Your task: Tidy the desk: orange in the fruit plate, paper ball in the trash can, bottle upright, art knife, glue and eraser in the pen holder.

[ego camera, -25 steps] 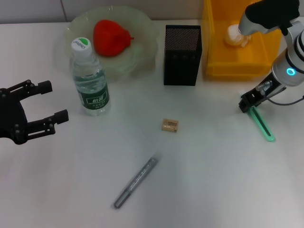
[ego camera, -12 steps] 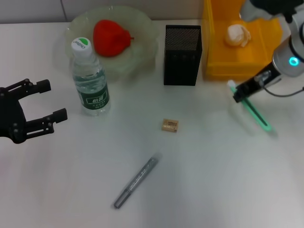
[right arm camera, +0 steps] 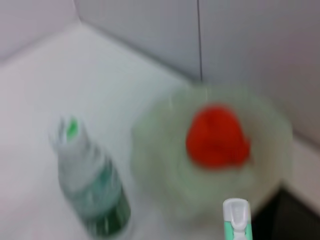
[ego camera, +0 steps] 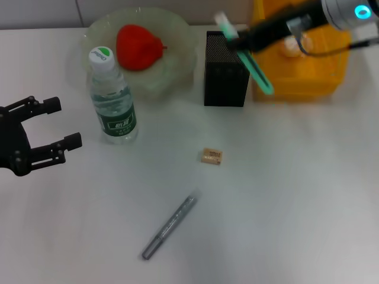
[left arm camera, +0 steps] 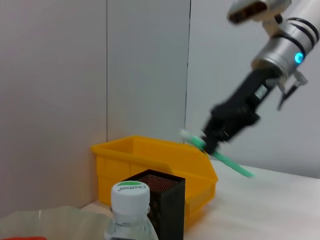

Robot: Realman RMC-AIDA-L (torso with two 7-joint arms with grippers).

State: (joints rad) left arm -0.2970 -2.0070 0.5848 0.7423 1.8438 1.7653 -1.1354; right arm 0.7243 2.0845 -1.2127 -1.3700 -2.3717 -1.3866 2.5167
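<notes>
My right gripper [ego camera: 238, 41] is shut on a green stick with a white end [ego camera: 259, 72], held tilted in the air over the black mesh pen holder [ego camera: 227, 71]; I cannot tell whether it is the glue or the art knife. The left wrist view shows the same gripper [left arm camera: 216, 142] and stick [left arm camera: 234, 164] above the holder [left arm camera: 161, 192]. A tan eraser [ego camera: 212, 156] and a grey pen-shaped tool [ego camera: 169, 228] lie on the table. The bottle [ego camera: 112, 100] stands upright. A red fruit [ego camera: 138, 46] rests in the glass plate [ego camera: 174, 56]. My left gripper [ego camera: 65, 123] hovers open at the left.
A yellow bin [ego camera: 296, 84] stands right of the pen holder, with a paper ball [ego camera: 292, 44] inside, partly hidden by my right arm. The bottle stands close in front of the plate. A wall runs behind the table.
My right gripper lifted the green stick off the table at the right and carried it up and left, over the pen holder. The left gripper stayed put.
</notes>
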